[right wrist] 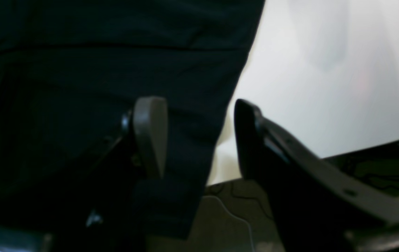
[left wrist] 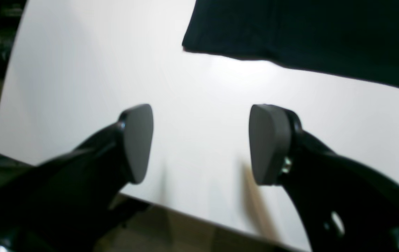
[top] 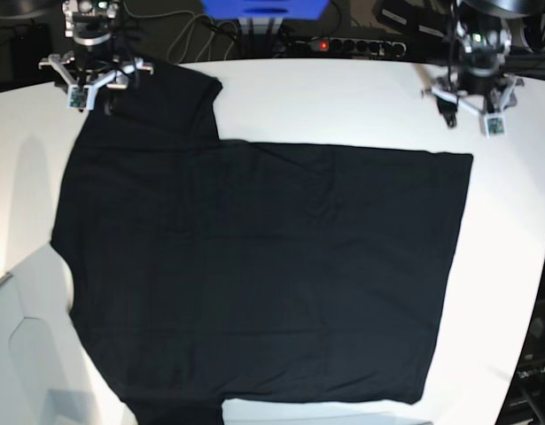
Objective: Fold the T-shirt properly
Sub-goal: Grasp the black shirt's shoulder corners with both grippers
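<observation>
The table (top: 361, 106) is white, and the T-shirt (top: 254, 274) lies spread flat across most of it, one sleeve reaching the far left corner. My right gripper (right wrist: 199, 140) hangs over that sleeve with jaws spread, gripping nothing. My left gripper (left wrist: 201, 143) hovers over bare table at the far right, near the hem, jaws also spread.

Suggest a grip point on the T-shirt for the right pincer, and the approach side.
Probably the sleeve edge of the T-shirt under the right pincer, near the table's far edge. The cloth lies flat, so come from above and pinch inward from the open table side, where the hem runs between the open jaws.
</observation>
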You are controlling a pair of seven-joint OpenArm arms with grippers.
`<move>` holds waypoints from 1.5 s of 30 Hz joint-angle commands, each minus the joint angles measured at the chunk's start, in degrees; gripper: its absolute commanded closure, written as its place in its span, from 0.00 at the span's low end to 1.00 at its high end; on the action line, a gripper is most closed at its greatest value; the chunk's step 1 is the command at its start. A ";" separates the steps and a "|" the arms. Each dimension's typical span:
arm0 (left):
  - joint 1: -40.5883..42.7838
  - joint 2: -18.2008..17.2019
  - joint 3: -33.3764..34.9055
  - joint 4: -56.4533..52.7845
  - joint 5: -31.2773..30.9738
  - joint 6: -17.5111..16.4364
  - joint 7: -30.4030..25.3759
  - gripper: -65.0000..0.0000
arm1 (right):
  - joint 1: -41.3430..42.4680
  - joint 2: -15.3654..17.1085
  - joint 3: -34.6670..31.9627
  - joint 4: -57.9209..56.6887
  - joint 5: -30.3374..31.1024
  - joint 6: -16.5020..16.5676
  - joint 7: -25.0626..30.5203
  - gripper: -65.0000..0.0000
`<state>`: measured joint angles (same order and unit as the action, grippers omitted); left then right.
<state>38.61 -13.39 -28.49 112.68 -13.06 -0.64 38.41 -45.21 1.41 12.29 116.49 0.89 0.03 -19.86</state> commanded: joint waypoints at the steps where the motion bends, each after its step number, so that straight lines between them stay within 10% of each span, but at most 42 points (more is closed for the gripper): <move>1: -0.85 -0.55 -0.39 0.77 0.18 0.25 -0.92 0.36 | -0.20 0.22 0.85 0.74 -0.14 0.27 1.18 0.50; 40: -22.13 -0.20 -2.76 -27.10 -0.35 -5.73 -5.23 0.37 | -0.28 0.22 1.20 0.57 -0.23 0.27 1.18 0.50; 45: -21.95 -0.11 -2.59 -26.93 -0.43 -5.82 -5.23 0.52 | -0.28 0.22 1.20 0.57 -0.23 0.27 1.18 0.50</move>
<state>16.34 -12.84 -30.89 85.27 -14.26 -6.74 32.32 -44.95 1.41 13.23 116.31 0.89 0.03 -19.92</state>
